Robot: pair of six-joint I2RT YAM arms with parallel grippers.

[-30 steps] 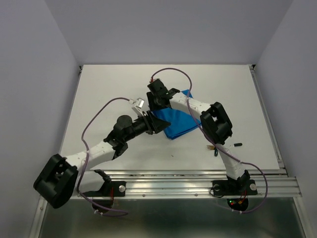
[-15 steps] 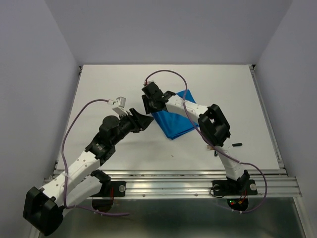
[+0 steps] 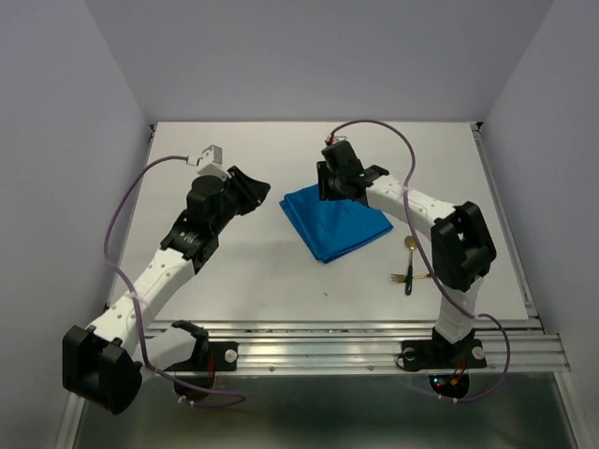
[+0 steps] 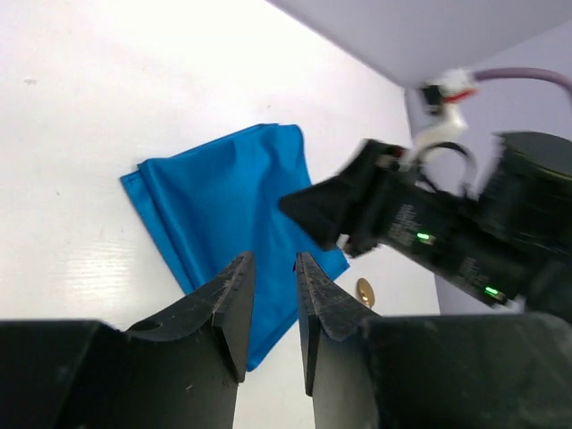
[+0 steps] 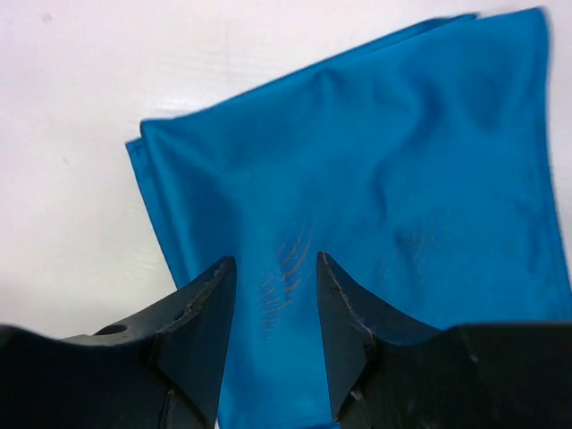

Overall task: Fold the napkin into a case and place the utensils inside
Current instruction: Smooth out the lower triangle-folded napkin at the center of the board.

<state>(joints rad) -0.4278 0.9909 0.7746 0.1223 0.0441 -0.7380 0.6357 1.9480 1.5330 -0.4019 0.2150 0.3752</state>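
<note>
napkin (image 3: 335,223) lies mid-table, folded flat into a layered rectangle, probably one more fold short of a narrow case. spoon (image 3: 410,243) and fork (image 3: 409,278) sit near its right side, off the cloth, likely staged for loading. right gripper (image 5: 273,261) hovers over the napkin's far edge, fingers partly apart, empty. left gripper (image 4: 273,259) is off to the left, narrow gap, holding nothing.

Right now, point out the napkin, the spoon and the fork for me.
napkin (image 3: 335,223), top external view, middle of the folded blue cloth.
spoon (image 3: 410,243), top external view, on its gold bowl.
fork (image 3: 397,278), top external view, on its gold tines.
</note>
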